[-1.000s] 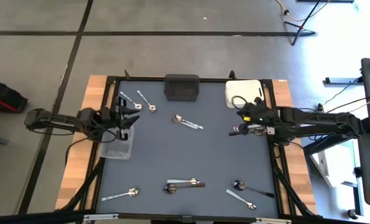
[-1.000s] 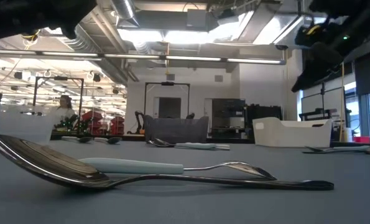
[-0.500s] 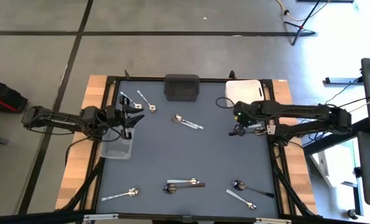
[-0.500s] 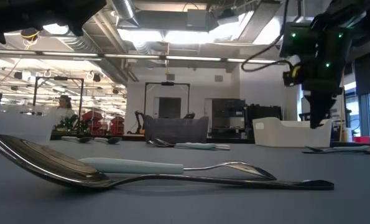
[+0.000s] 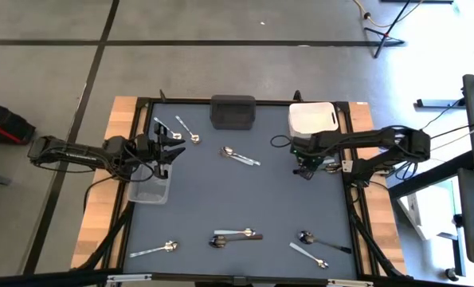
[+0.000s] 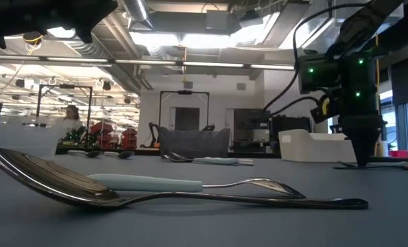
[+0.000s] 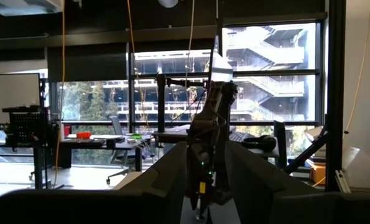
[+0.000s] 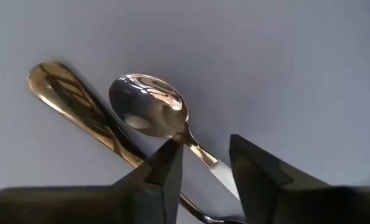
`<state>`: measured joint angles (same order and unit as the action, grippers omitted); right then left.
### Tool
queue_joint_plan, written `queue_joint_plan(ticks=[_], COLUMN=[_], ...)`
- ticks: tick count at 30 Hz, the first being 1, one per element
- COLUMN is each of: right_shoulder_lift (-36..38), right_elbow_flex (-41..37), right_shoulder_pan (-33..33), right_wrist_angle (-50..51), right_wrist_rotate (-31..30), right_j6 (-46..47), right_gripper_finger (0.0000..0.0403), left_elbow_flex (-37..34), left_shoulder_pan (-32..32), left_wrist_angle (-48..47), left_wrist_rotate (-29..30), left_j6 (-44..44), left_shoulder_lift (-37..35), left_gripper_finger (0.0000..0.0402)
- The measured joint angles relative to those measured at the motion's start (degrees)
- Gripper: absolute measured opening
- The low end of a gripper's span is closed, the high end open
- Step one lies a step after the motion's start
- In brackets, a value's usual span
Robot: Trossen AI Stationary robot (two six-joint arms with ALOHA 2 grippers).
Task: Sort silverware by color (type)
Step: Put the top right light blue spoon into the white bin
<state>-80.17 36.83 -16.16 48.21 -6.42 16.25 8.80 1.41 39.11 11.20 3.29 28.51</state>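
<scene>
Several spoons lie scattered on the grey table. One silver spoon with a white handle lies across a gold one near the right edge. My right gripper points down over them, open, one finger on each side of the silver spoon's neck. My left gripper hovers open and empty above the clear bin at the left edge. The low view shows my right gripper down at the table top. My right gripper comes from above, with its fingers standing across the silver spoon's neck, just behind the bowl. I cannot tell whether they touch it. The spoon lies flat on the table.
A black bin and a white bin stand at the far edge. Spoons lie at the far left, in the middle and along the near edge. Two crossed spoons fill the low view's foreground.
My right gripper has tipped from a slant to pointing almost straight down and has come down to the table over the spoons near the right edge, as its arm folded at the elbow. My left gripper has moved a little toward the table's middle.
</scene>
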Motion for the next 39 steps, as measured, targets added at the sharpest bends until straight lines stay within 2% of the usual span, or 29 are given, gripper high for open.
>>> queue_joint_plan(ticks=[6, 12, 15, 23, 29, 32, 39], right_shoulder_lift=[-0.21, -0.74, -1.69, -2.40, -2.20, -1.00, 6.24], right_elbow_flex=[-0.03, -0.08, 0.08, 0.03, 0.22, 0.68, 6.29], right_shoulder_pan=[0.00, 0.00, 0.04, 0.07, 0.09, 0.07, 0.07], right_wrist_angle=[0.02, -0.09, -0.17, -0.18, -0.16, 0.02, 3.53], right_wrist_rotate=[0.08, 0.35, 0.47, 0.64, -0.05, -1.21, -4.38], right_j6=[-0.15, -0.26, -0.43, -0.64, -0.61, -1.34, -4.99], right_gripper_finger=[0.0143, 0.0121, 0.0099, 0.0009, 0.0015, 0.0006, 0.0003], left_elbow_flex=[0.00, 0.00, 0.00, 0.00, 0.00, 0.00, 0.00], left_shoulder_pan=[0.00, 0.00, 0.00, 0.02, 0.02, 0.02, 0.02], left_wrist_angle=[0.11, 0.32, 0.35, 0.59, 1.30, 1.45, 1.75], left_wrist_rotate=[0.02, 0.02, 0.02, 0.03, 0.04, 0.04, 0.02], left_j6=[0.24, 0.20, 0.20, 0.29, 0.33, 0.39, 0.99], left_shoulder_lift=[0.00, 0.00, 0.00, 0.00, 0.00, 0.00, 0.00], left_gripper_finger=[0.0105, 0.0105, 0.0105, 0.0105, 0.0105, 0.0105, 0.0105])
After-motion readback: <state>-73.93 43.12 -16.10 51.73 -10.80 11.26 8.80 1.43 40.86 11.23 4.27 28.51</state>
